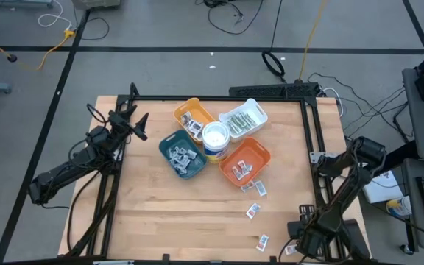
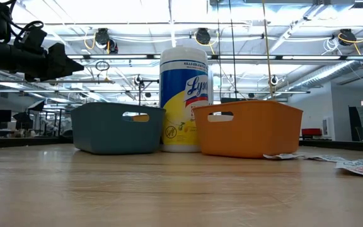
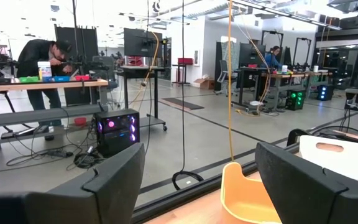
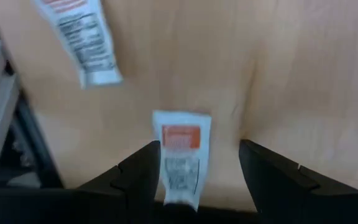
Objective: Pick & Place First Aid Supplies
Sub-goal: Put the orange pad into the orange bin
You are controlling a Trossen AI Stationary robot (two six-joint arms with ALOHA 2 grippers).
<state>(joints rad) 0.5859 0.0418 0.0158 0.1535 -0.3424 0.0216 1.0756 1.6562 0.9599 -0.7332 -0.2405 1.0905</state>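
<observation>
White packet [image 4: 180, 155] with an orange mark lies flat on the counter [image 1: 160, 213] at its near right corner, between the right gripper's [image 4: 194, 168] parted fingers, probably lined up for a pick. Another packet [image 4: 79, 37] lies nearby. Orange tray [image 1: 245, 160] likely its bin; tub [image 1: 216, 140] and three other trays crowd it. Left gripper [image 1: 133, 122], fingers apart, waits at far left edge.

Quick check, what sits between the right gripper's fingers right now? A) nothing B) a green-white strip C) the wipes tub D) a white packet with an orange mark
D: in the right wrist view a white packet with an orange mark lies on the wooden table between the right gripper fingers, which stand apart around it.
</observation>
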